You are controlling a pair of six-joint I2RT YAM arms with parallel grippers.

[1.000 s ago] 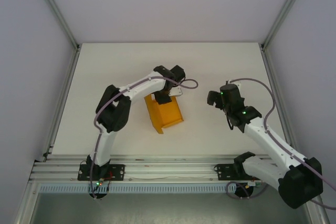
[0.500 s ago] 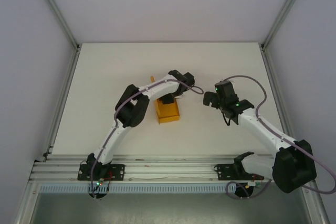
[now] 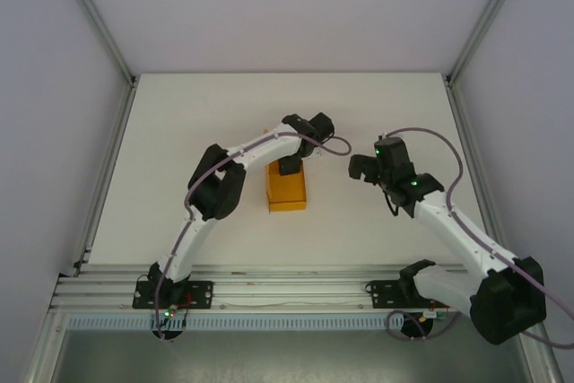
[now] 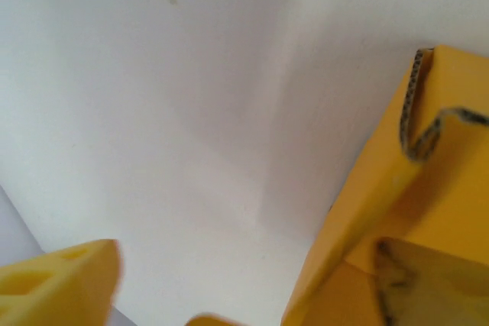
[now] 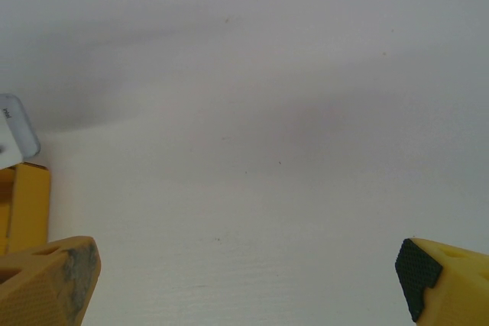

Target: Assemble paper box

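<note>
Finds the left end effector newly parted, releasing the paper box squarely onto the bench. Keeps the right end effector parted, empty. Suggests assembly nearly done.

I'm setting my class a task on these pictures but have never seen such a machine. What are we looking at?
Two robot arms are bolted to a white table's near edge. The wide picture looks down from above and behind them; the two close-ups come from cameras on their wrists, so the yellow tips are their own fingers. An orange-yellow paper box lies on the table. The left gripper sits at its far end, jaws apart, seemingly not clamping it. The right gripper hangs open to its right, holding nothing.
</note>
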